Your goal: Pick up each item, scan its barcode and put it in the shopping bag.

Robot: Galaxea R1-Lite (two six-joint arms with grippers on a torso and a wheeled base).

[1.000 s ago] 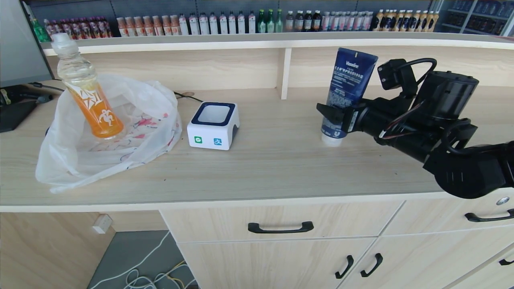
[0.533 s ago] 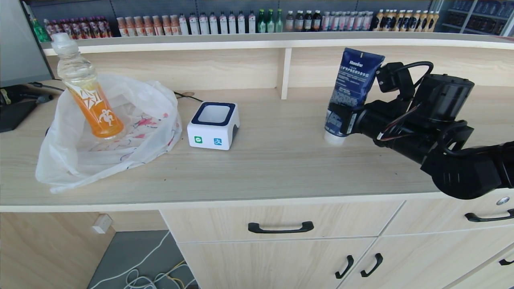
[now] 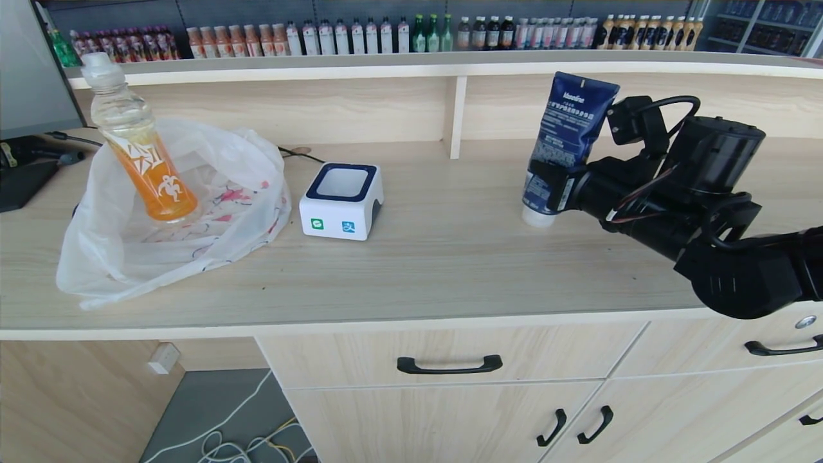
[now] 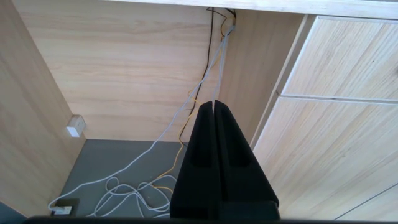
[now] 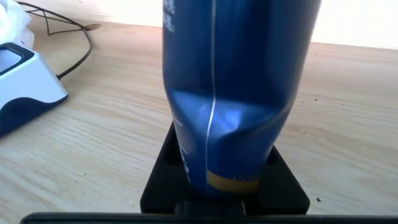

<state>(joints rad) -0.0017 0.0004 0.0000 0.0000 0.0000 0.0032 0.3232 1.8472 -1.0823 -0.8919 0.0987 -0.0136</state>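
At right end of worktop (image 3: 437, 257), my right gripper (image 3: 546, 193) clamped on lower part of blue tube (image 3: 569, 128), which dents at grip. Tube near upright, cap down; cannot tell whether cap touches worktop. Scanner (image 3: 343, 199) well to tube's left, mid worktop, just beside white bag (image 3: 247, 161). Orange bottle (image 3: 144, 154) stands tilted in bag. My left gripper (image 4: 214, 109), pressed together on nothing, hangs below worktop by cabinet (image 4: 336, 143) front.
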